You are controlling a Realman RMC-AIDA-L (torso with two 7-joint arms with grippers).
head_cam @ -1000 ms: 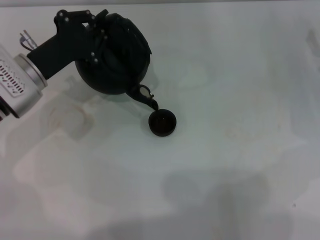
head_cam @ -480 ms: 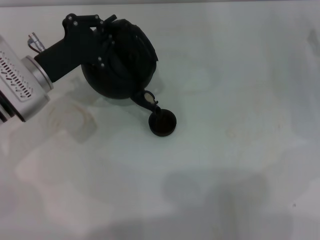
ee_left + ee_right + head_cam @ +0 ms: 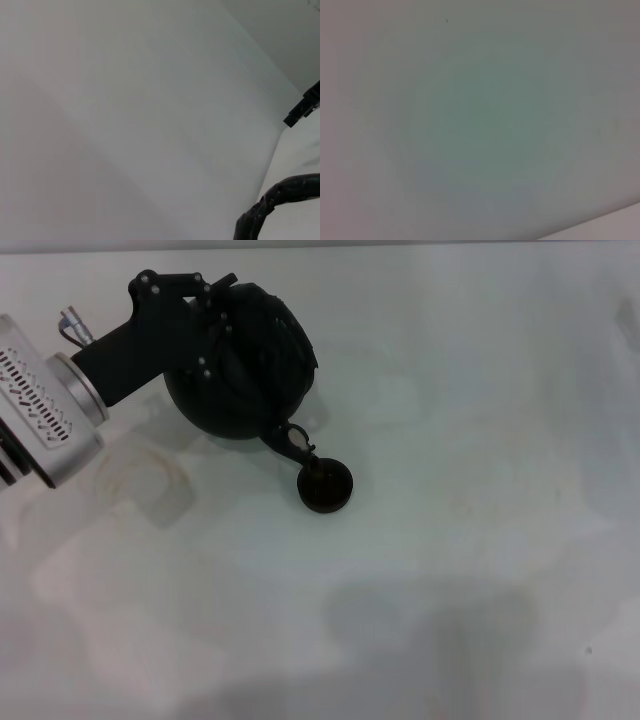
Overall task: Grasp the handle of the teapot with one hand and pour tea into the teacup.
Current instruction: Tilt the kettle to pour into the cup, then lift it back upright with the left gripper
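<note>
The black teapot (image 3: 255, 375) hangs tilted at the back left of the white table, its spout (image 3: 296, 443) pointing down toward the front right. The spout tip is right over the rim of the small dark teacup (image 3: 326, 486), which stands on the table. My left gripper (image 3: 205, 312) is at the top of the pot, shut on the handle, which it mostly hides in the head view. A piece of the rough dark handle (image 3: 280, 192) shows in the left wrist view. My right gripper is out of view.
The white table (image 3: 460, 540) stretches to the right and front of the cup. A faint round mark (image 3: 140, 480) lies on the table under my left arm. The right wrist view shows only plain surface.
The left arm and the teapot have shifted a little to the right. The spout stays over the cup's rim. The cup has not moved.
</note>
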